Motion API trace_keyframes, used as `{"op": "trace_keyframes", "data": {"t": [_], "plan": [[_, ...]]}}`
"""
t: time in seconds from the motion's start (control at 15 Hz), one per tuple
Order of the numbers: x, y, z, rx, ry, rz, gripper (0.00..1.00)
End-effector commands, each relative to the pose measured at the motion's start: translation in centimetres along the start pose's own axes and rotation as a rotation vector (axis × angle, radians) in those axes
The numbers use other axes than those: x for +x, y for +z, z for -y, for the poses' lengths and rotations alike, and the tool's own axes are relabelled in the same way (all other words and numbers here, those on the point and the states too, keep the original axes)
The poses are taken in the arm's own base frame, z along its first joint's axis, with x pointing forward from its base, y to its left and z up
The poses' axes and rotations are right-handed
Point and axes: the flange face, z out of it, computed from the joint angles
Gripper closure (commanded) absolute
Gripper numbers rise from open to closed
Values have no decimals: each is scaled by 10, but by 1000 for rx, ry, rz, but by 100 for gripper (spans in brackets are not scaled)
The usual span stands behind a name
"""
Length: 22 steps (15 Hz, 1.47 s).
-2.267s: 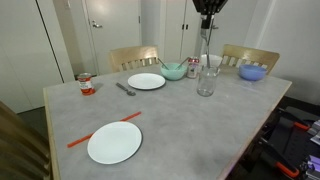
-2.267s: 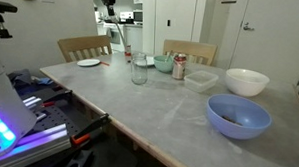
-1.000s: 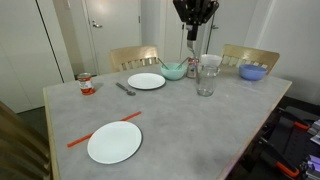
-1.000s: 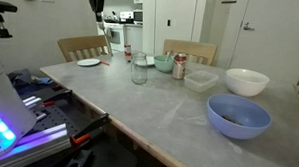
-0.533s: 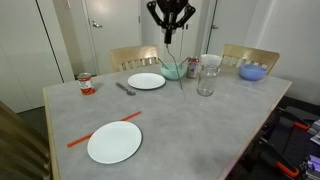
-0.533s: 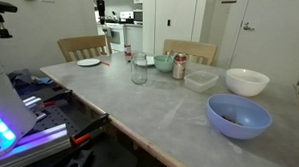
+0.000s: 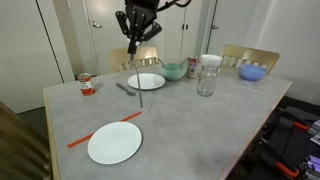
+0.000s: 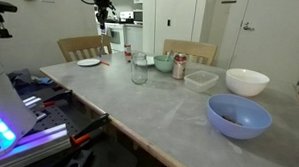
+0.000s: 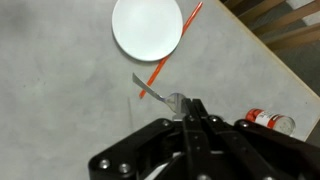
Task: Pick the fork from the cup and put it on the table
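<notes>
My gripper (image 7: 135, 52) is shut on the top end of the fork (image 7: 138, 82), a slim pale utensil that hangs from it over the table (image 7: 195, 130), its lower tip close above the top beside the orange stick. In the wrist view the fork (image 9: 155, 88) runs out from my closed fingertips (image 9: 195, 106) towards the orange stick. The cup (image 7: 207, 80), a clear glass tumbler, stands empty well to the right of the gripper; it also shows in an exterior view (image 8: 140, 69). The gripper is small and far off in an exterior view (image 8: 102, 6).
A white plate (image 7: 114, 143) and an orange-red stick (image 7: 104, 131) lie near the front. Another plate (image 7: 147, 81), a dark grey utensil (image 7: 125, 88) and a red can (image 7: 86, 84) sit near the gripper. Bowls (image 7: 253, 71), one of them white, stand at the back.
The gripper has carried the fork up out of the cup and leftwards across the table, then lower, so that the fork now hangs beside the orange stick.
</notes>
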Motion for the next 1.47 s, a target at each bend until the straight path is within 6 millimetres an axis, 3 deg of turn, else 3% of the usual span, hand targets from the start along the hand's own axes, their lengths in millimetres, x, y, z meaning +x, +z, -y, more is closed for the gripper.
{"op": "trace_keyframes", "data": {"t": [0.0, 0.4, 0.93, 1.4], "plan": [[-1, 3, 1, 0, -2, 10, 98], [3, 8, 2, 19, 55, 22, 99], [44, 25, 13, 119, 477, 96, 99], [71, 55, 13, 177, 850, 197, 99]]}}
